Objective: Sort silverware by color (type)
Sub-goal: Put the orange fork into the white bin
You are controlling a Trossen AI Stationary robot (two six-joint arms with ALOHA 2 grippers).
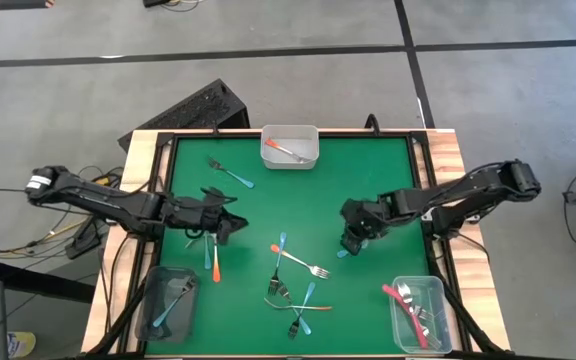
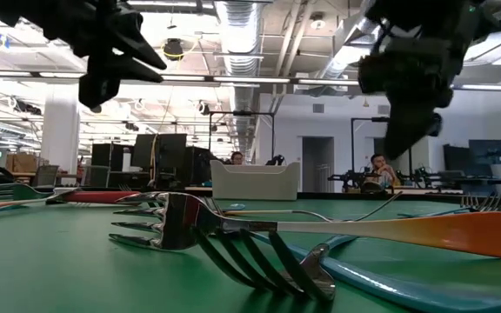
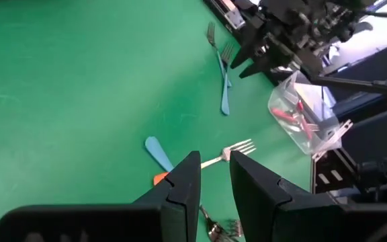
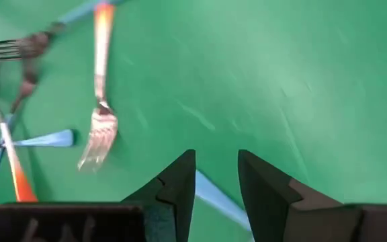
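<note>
Small forks with blue or orange handles lie in a loose pile (image 1: 296, 285) on the green mat. One blue fork (image 1: 230, 172) lies apart toward the far left. An orange fork and a blue one (image 1: 211, 256) lie side by side near my left gripper. My left gripper (image 1: 236, 224) (image 3: 213, 181) hovers open over the mat's left half, above an orange-handled fork (image 3: 228, 153). My right gripper (image 1: 351, 245) (image 4: 217, 181) hovers open right of the pile. A blue handle (image 4: 213, 195) lies on the mat beneath its fingers. In the low view both grippers hang clear of the table.
Three bins stand at the mat's edges. The far one (image 1: 289, 158) holds an orange fork, the near-left one (image 1: 154, 318) holds blue forks, and the near-right one (image 1: 438, 295) holds red-pink forks. A wooden frame (image 1: 150, 150) borders the mat. People sit in the room beyond.
</note>
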